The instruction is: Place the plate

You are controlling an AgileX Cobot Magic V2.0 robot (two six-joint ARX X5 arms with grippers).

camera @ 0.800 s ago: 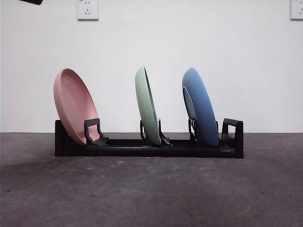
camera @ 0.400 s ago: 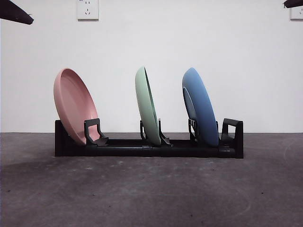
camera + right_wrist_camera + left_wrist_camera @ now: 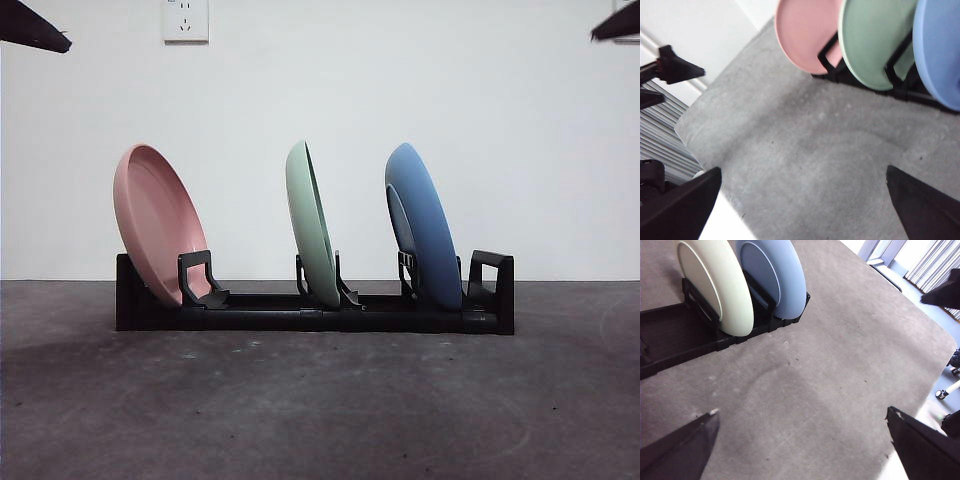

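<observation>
- Front view: a black rack [image 3: 300,315] stands on the dark grey table [image 3: 320,410] before a white wall, and three plates stand on edge in it.
- At one end the pink plate [image 3: 158,225] leans in its slot with its hollow face showing; the green plate [image 3: 310,222] stands in the middle slot; the blue plate [image 3: 424,225] stands in the slot near the other end, just beside the rack's end post.
- Each plate is apart from its neighbours, none touching another.
- A black tip shows at each top corner of the front view, both high above the rack and well apart from the plates.
- Left wrist view: the left gripper [image 3: 802,432] hangs over bare table, its jaws spread wide with nothing between them. The green and blue plates in the rack lie near, ahead of it.
- Right wrist view: the right gripper [image 3: 805,195] is likewise over bare table, jaws wide apart and holding nothing, with all three plates in the rack beyond it.
- A wall socket [image 3: 185,20] sits high on the wall above the pink plate.
</observation>
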